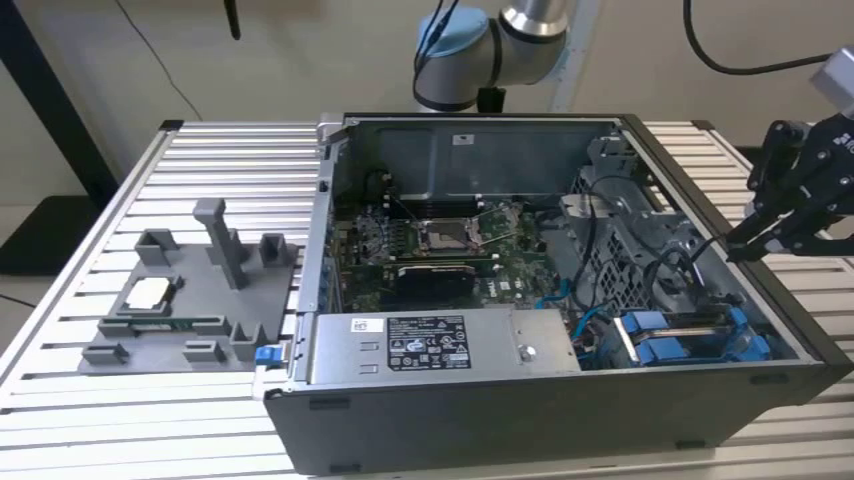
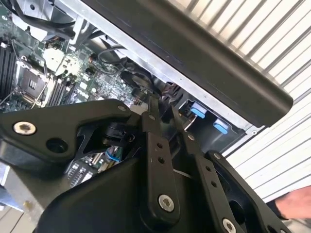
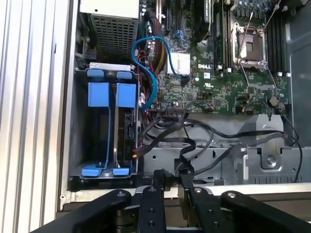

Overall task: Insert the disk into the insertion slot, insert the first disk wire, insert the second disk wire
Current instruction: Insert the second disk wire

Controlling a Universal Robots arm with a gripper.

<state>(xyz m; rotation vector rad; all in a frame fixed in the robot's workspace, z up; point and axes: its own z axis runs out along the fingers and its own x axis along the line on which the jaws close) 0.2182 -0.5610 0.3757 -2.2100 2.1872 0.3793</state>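
Pincer at the computer case's edge

The pincer (image 1: 741, 250) hangs nearly closed, gripping nothing; the disk (image 3: 127, 131) sits seated in its blue-framed bay just beyond its tips.

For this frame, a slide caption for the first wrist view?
Pincer poised at the open computer case's edge, blue disk carriers seated in their bay.

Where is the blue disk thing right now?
The disk sits in the drive bay inside the computer case, at the exterior view's lower right, just right of the silver power supply and below the gripper.
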